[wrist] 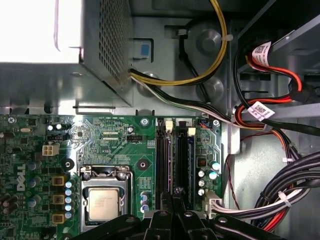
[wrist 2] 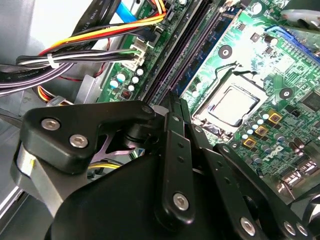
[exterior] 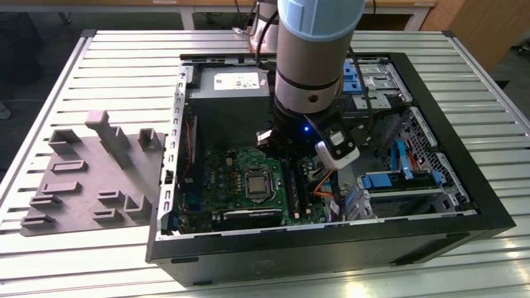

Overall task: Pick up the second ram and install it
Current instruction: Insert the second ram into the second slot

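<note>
Presumably for seating, the gripper [wrist: 175, 202] hangs over the memory slots [wrist: 175, 155], fingers [wrist 2: 175, 145] closed together, any held ram hidden.

— Where is the arm [exterior: 319, 43] standing?
— In the exterior view it drops almost straight down from the top centre of the frame, a thick grey column with its wrist [exterior: 308, 102] in the middle of the picture.

— Anything on the wrist?
— A small blue light glows at its lower edge, and a white camera block [exterior: 337, 148] sticks out just below and right of it.

— And the tool?
— The tool [wrist: 176, 196] shows at the bottom centre of the first wrist view, black linkages converging upward to a narrow tip. In the second wrist view its black links and screws take up the lower half, the fingers [wrist 2: 175, 112] pressed close together and pointing up the frame.
</note>
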Motion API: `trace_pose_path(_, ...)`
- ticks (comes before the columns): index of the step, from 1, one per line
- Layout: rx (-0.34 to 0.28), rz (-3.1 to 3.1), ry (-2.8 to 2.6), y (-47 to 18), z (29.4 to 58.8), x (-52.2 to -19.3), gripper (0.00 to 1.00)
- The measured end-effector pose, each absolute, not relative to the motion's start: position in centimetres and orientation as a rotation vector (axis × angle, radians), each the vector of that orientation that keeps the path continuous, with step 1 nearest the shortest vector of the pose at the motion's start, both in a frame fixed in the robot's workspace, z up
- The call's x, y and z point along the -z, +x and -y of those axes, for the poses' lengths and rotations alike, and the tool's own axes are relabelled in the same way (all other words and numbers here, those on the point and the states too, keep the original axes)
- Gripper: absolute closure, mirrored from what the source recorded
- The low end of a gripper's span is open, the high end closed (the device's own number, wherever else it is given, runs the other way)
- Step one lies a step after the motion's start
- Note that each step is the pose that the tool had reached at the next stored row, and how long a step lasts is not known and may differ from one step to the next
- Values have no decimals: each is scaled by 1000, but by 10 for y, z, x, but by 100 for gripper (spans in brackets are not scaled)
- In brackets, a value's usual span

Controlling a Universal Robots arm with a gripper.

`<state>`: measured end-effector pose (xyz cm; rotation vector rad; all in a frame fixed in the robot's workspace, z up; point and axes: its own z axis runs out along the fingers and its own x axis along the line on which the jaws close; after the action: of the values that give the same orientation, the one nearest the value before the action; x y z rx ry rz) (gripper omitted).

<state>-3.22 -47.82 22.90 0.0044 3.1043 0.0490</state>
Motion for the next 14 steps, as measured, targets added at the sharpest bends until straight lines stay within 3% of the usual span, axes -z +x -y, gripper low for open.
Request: trace_pose_path(14,-49,-3102,4,-34,479,-227,89)
